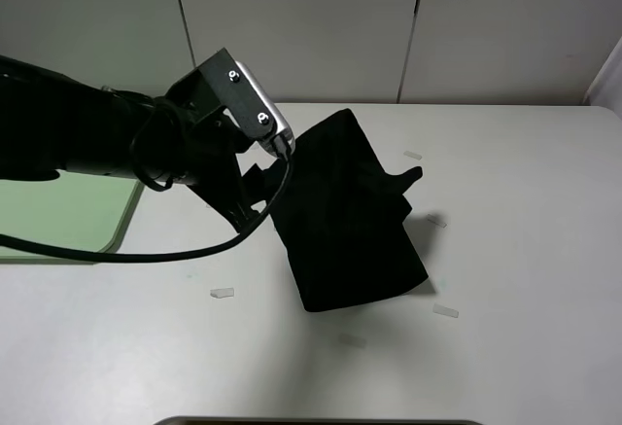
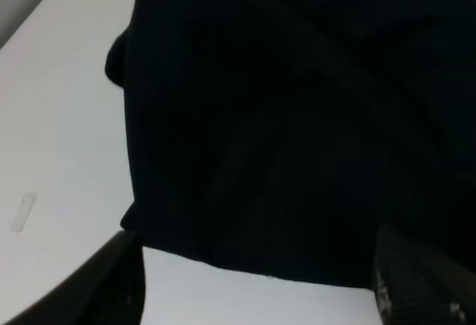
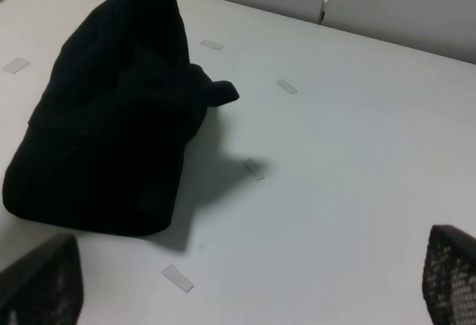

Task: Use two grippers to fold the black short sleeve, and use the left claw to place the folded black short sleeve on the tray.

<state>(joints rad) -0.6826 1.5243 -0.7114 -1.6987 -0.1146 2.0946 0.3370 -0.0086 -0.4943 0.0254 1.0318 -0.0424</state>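
The black short sleeve (image 1: pixel 345 216) is folded into a thick bundle, and its far end is raised off the white table. My left gripper (image 1: pixel 284 158), the left claw with the grey block, is at that raised left edge. In the left wrist view the shirt (image 2: pixel 282 117) fills the frame, and its edge lies between the fingers (image 2: pixel 111 280) of the left gripper (image 2: pixel 256 265), which grip it. The mint-green tray (image 1: pixel 58 216) lies at the far left, partly behind the arm. My right gripper (image 3: pixel 253 265) is open and empty, away from the shirt (image 3: pixel 111 132).
Small whitish tape strips lie around the shirt, one (image 1: pixel 223 293) at the front left and one (image 1: pixel 445 310) at the front right, with more in the right wrist view (image 3: pixel 178 278). A grey panelled wall (image 1: pixel 389 26) stands behind the table.
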